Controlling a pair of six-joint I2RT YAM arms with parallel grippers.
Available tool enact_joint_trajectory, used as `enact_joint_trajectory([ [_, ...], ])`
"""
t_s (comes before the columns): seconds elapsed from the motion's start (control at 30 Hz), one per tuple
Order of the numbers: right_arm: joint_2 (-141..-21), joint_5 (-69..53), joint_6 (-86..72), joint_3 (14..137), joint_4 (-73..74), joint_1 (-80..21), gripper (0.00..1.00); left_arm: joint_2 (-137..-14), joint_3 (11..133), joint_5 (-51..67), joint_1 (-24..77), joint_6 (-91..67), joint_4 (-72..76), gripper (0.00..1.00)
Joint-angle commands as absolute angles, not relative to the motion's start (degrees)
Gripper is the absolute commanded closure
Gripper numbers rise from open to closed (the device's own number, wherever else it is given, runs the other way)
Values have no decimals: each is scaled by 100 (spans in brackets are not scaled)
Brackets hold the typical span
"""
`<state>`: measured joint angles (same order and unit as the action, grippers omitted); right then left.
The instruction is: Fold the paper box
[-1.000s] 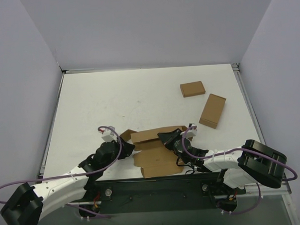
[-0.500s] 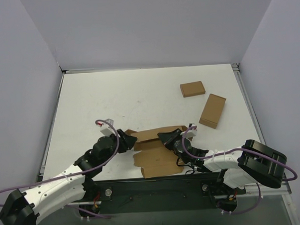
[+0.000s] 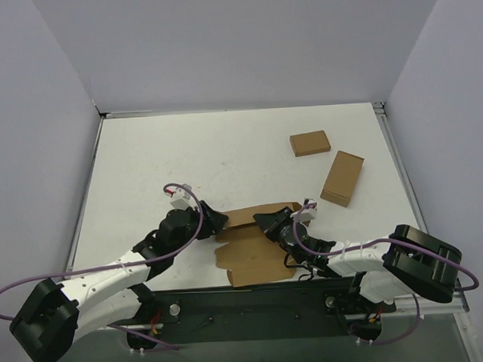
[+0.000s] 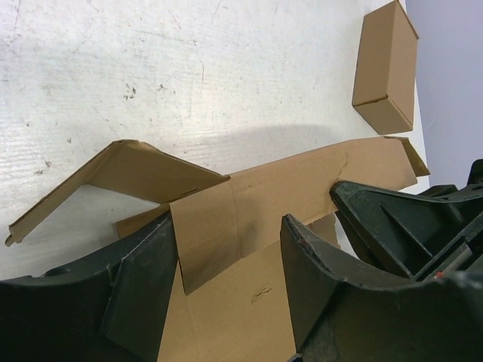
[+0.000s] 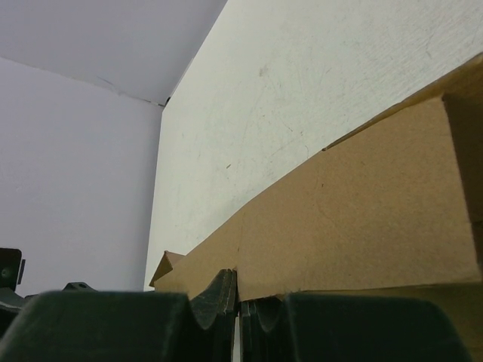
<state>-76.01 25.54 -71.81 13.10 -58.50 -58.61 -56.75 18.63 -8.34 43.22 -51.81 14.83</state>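
Moved inward, left jaws spread astride a flap (image 4: 204, 226), the handiest hold on the light, crease-prone box (image 3: 253, 253); right jaws pressed together.

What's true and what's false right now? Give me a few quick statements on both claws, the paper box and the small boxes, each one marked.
1. The left claw is open, with its fingers on either side of a flap of the paper box. True.
2. The right claw is wide open. False: it is shut, close against the box's long back panel.
3. The paper box is fully folded. False: it is mostly a flat sheet with loose flaps.
4. Two small boxes lie at the far right of the table, apart from the paper box. True.
5. The small boxes are stacked. False: they lie side by side, not touching.
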Motion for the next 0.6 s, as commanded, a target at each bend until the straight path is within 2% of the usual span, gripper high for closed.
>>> enact_joint_trajectory([
  [0.0,-7541,2672,-6935,1213,-5704,-5933,100,-5232,2294,-1220,4298,-4818,1171,36],
  [0.23,-7646,2593,-6935,1239,-5801,-5933,100,-4658,2637,-1907,4307,-4342,-430,38],
  [0.27,-7673,2593,-6926,1265,-5783,-5933,100,-4641,2619,-1855,4315,-4333,-396,41],
  [0.3,-7690,2593,-6926,1274,-5792,-5933,100,-4641,2593,-1698,4315,-4385,-230,48],
  [0.33,-7717,2558,-6934,1283,-5792,-5933,100,-4658,2575,-1609,4350,-4429,-124,50],
  [0.57,-7717,2557,-6935,1301,-5748,-5933,100,-5237,2505,-1187,4579,-4816,781,50],
])
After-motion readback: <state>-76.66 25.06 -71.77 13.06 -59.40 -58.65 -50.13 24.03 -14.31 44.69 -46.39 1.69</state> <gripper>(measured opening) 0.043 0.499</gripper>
